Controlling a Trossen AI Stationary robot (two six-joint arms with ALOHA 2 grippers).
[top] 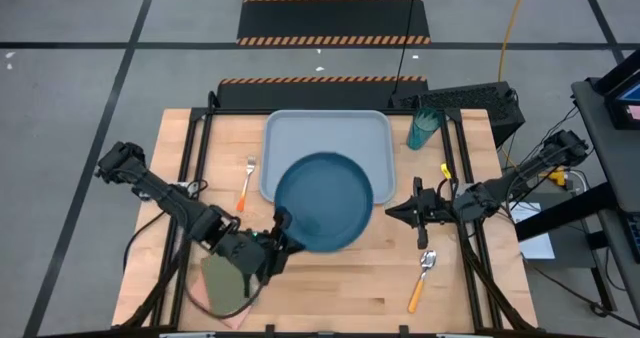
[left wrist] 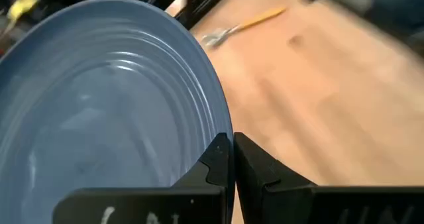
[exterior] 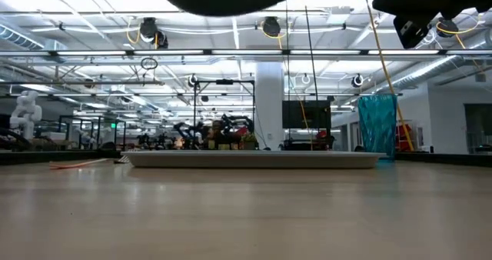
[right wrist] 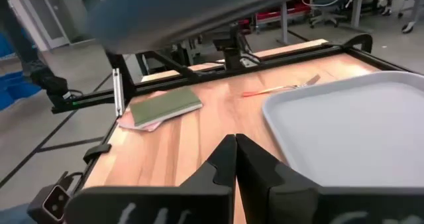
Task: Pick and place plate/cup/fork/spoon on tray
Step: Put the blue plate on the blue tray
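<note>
We see the plate [top: 322,202] held aloft over the tray's [top: 300,128] near edge, pinched at its rim by the left end effector [top: 283,224]. It looks stiff, glossy, likely slippery and breakable. The right end effector [top: 400,211] hovers closed, empty.

On the wooden table [top: 340,278] we see a green notebook [right wrist: 166,106] lying on something pink near one corner. Beyond the far edge we see a black keyboard [top: 462,99], and on the grey floor two black mats with orange-striped edges [top: 334,22]. A yellow cable [top: 511,23] runs across the floor.
</note>
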